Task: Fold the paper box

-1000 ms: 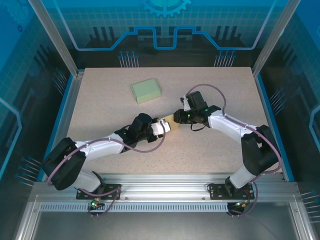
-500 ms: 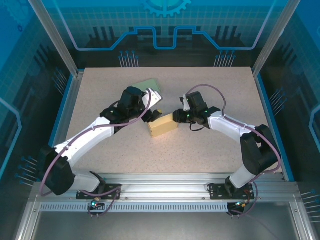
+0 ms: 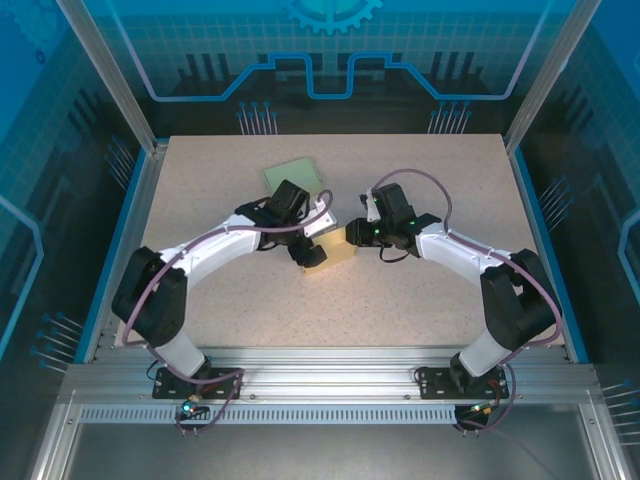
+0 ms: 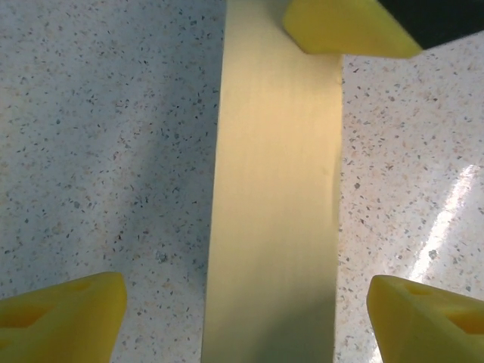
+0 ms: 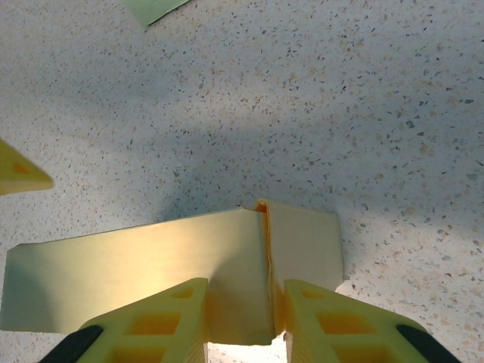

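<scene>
- Right gripper [image 5: 246, 295]: clenched on a raised seam of the tan folded paper box [image 5: 136, 265]. The box lies directly below this hand, with its long body stretching off to the hand's left.
- Left gripper [image 4: 242, 295]: released, jaws spread wide. The same box is seen running lengthwise straight ahead between its yellow fingers [image 4: 64, 318], with a strip of speckled beige table [image 4: 98, 151] showing on either side. Nothing is touched.
- Ahead of the left gripper, at the box's far end, one fingertip [image 4: 348, 26] of the right gripper is seen against the box's edge.
- Far beyond the right gripper and well apart from the tan box, a pale green flat paper piece [image 5: 155, 7] is noted.
- Risk, judged: if the left jaws are closed across the box's width, the thin walls could be crushed or creased off the fold lines.
- Risk, judged: the box is held at a single seam, so it could be pivoted or torn there by a sideways push.
- Risk, judged: the two hands are close, so a fingertip collision is possible.
- Count: two grippers, one tan box, one green piece.
</scene>
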Motion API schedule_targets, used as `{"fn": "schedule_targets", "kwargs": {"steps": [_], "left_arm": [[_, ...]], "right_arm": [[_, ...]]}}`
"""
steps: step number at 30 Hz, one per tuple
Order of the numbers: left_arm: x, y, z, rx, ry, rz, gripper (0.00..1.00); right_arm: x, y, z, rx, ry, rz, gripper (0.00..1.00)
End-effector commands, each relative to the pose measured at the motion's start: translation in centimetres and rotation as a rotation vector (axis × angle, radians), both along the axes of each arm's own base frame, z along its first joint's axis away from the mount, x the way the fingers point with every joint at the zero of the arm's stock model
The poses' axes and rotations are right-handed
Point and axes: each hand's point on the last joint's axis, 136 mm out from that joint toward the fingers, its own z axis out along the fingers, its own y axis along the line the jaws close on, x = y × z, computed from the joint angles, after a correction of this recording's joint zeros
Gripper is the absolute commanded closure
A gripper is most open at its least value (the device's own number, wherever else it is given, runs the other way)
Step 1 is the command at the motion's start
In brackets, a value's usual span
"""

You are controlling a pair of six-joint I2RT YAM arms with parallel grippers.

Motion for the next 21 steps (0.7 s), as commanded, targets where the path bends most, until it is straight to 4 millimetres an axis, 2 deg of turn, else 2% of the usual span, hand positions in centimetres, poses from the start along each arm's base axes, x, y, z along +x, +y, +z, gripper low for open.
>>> {"fn": "schedule_targets", "kwargs": {"steps": [1, 5, 7, 10, 11, 16, 21], "left_arm": [[-0.3, -0.5, -0.4, 0.035, 0.029, -0.035, 0.19], [-0.7, -0.9, -1.6, 0.082, 0.059, -0.056, 0.29], [-0.7, -0.9, -2.3, 0.105, 0.068, -0.055, 0.41], [-0.6, -1.0, -2.8, 0.115, 0.073, -0.050, 0.66], [-0.6, -1.0, -2.9, 0.119, 0.069, -0.049, 0.69], [0.0, -0.6, -2.5, 0.166, -0.006, -0.050, 0.70], [1.2, -0.2, -1.3, 0.207, -0.118, -0.040, 0.70]], "right_arm": [[-3.0, -1.4, -4.3, -0.106, 0.165, 0.001, 0.71], [-3.1, -1.3, -4.3, -0.108, 0.168, 0.005, 0.71], [-3.1, -1.3, -4.3, -0.110, 0.171, 0.006, 0.71], [-3.2, -1.5, -4.0, -0.112, 0.166, 0.002, 0.71], [-3.2, -1.5, -3.9, -0.113, 0.165, 0.000, 0.71], [-3.4, -2.0, -1.8, -0.108, 0.124, -0.010, 0.71], [-3.9, -4.2, 2.6, -0.137, 0.017, -0.059, 0.67]]}}
